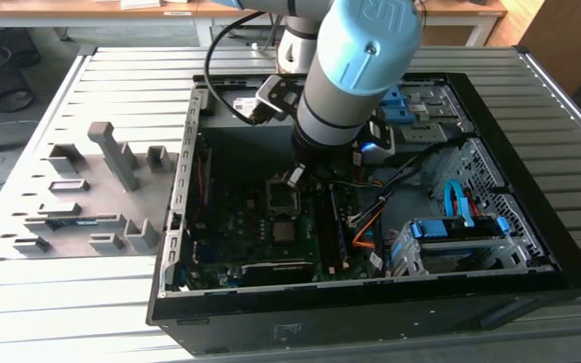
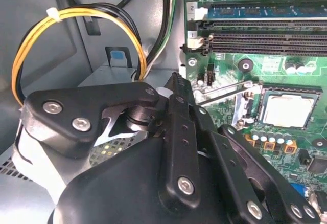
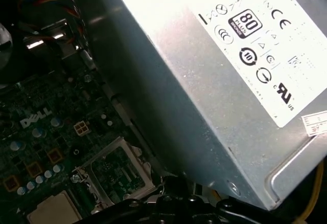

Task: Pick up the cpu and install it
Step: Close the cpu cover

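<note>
The cpu [image 2: 284,110], a small square chip with a dull silver top, lies flat in its socket on the green motherboard, and it also shows as a pale square [image 3: 53,209] in the first wrist view. The socket's metal cover frame [image 3: 115,175] stands swung open beside it, and the thin lever [image 2: 219,97] is raised. My gripper [image 2: 176,83] hangs inside the computer case [image 1: 371,302] just beside the socket, its black links meeting at one tip, shut with nothing in it. In the exterior view the gripper [image 1: 296,180] sits above the socket area, with the cpu [image 1: 285,231] a little nearer the case front.
The big grey power-supply box [image 3: 230,81] stands close beside the gripper. A yellow and black cable bundle [image 2: 76,19] loops next to it. Memory slots [image 2: 265,29] run past the socket. A drive cage with blue clips [image 1: 452,231] fills the case's right. Grey fixture blocks [image 1: 88,197] stand outside, at the exterior view's left.
</note>
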Controlling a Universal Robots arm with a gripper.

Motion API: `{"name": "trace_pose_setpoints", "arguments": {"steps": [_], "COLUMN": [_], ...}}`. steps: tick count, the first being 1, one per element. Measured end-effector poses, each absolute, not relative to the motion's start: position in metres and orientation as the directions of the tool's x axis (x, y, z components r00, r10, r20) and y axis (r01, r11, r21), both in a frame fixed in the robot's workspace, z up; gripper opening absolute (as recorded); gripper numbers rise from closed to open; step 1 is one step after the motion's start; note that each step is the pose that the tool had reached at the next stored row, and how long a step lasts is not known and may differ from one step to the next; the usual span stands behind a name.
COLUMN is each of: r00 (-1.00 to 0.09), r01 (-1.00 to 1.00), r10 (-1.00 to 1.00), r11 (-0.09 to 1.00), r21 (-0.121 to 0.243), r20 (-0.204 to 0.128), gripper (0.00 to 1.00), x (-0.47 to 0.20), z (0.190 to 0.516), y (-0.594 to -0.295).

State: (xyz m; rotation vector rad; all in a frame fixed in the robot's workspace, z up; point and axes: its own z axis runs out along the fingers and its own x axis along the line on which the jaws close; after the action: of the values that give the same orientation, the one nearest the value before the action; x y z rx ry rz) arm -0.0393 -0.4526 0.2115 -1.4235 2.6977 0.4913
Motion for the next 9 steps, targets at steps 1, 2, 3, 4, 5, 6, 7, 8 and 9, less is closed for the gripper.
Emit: {"name": "trace_pose_setpoints", "arguments": {"steps": [1, 2, 3, 4, 5, 6, 7, 8, 9], "r00": [-0.574, -0.574, -0.574, -0.574, -0.574, -0.574, -0.574, -0.574, -0.574], "r01": [-0.812, -0.813, -0.813, -0.813, -0.813, -0.813, -0.813, -0.813, -0.813], "r10": [-0.796, -0.796, -0.796, -0.796, -0.796, -0.796, -0.796, -0.796, -0.796], "r11": [0.525, 0.525, 0.525, 0.525, 0.525, 0.525, 0.525, 0.525, 0.525], "r21": [0.253, 0.253, 0.253, 0.252, 0.252, 0.252, 0.251, 0.251, 0.250], "r20": [-0.192, -0.193, -0.193, -0.193, -0.193, -0.193, -0.194, -0.194, -0.194], "gripper": [0.10, 0.10, 0.10, 0.10, 0.10, 0.10, 0.10, 0.10, 0.10], "x": [-0.0395, -0.0397, -0.0398, -0.0401, -0.0403, -0.0405, -0.0407, -0.0410, -0.0412], "z": [0.2122, 0.2126, 0.2129, 0.2135, 0.2140, 0.2144, 0.2147, 0.2155, 0.2165], "y": [-0.4528, -0.4530, -0.4532, -0.4533, -0.4535, -0.4537, -0.4539, -0.4541, -0.4541]}}
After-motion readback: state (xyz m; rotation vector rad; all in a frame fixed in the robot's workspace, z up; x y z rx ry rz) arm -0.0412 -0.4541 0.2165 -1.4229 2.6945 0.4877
